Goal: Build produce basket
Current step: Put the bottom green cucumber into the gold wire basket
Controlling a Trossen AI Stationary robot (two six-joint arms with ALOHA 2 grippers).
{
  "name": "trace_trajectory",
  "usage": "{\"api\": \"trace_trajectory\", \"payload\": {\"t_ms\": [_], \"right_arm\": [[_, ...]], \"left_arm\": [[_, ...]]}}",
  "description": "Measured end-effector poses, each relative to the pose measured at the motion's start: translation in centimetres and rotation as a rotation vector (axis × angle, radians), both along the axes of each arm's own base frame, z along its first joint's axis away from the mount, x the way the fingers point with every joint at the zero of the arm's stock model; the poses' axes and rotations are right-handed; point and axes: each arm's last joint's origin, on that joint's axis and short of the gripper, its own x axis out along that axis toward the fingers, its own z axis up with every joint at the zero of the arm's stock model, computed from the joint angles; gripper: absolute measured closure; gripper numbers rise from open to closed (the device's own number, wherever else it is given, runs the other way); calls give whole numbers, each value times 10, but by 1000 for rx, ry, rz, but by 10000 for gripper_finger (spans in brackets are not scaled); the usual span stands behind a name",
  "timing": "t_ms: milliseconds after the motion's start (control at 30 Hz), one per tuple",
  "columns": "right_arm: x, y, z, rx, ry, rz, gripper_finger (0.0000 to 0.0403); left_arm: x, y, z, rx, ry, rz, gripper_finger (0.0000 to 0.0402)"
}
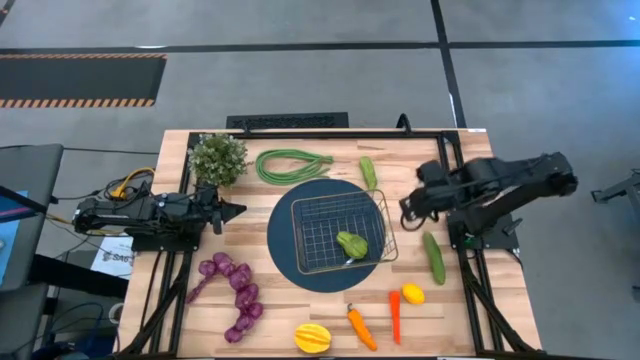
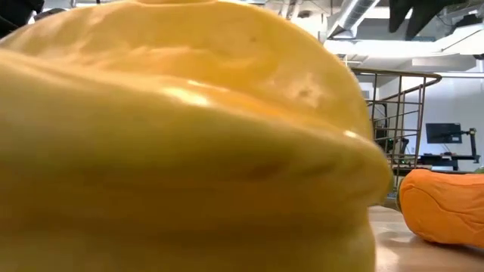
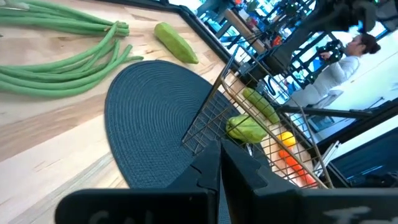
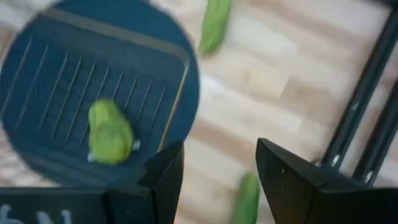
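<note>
Right gripper (image 1: 408, 211) hangs open beside the basket (image 1: 340, 232); green vegetable (image 1: 351, 244) inside lies diagonally; left gripper (image 1: 232, 211) closed.

Even, soft overhead light covers the desk (image 1: 200, 320) with faint shadows. In the low view a yellow ribbed fruit (image 2: 181, 136) fills the frame, out of focus, with mild glare. The right wrist view looks motion-blurred, possibly also unfocused.

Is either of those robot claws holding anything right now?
No. The right gripper hangs open and empty beside the basket; the left gripper is shut on nothing. One green vegetable already lies in the basket.
</note>
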Motion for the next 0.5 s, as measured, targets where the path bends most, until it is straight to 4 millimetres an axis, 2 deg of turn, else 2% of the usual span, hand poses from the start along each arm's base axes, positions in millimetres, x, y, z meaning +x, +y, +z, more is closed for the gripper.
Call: {"api": "trace_trajectory", "payload": {"t_ms": [133, 367, 500], "right_arm": [[-4, -22, 6, -36, -19, -18, 187], [9, -69, 8, -88, -44, -12, 187], [8, -88, 3, 21, -12, -11, 187]], "left_arm": [[0, 0, 0, 0, 0, 1, 401], [0, 1, 0, 6, 0, 24, 401], [0, 1, 0, 6, 0, 25, 401]]}}
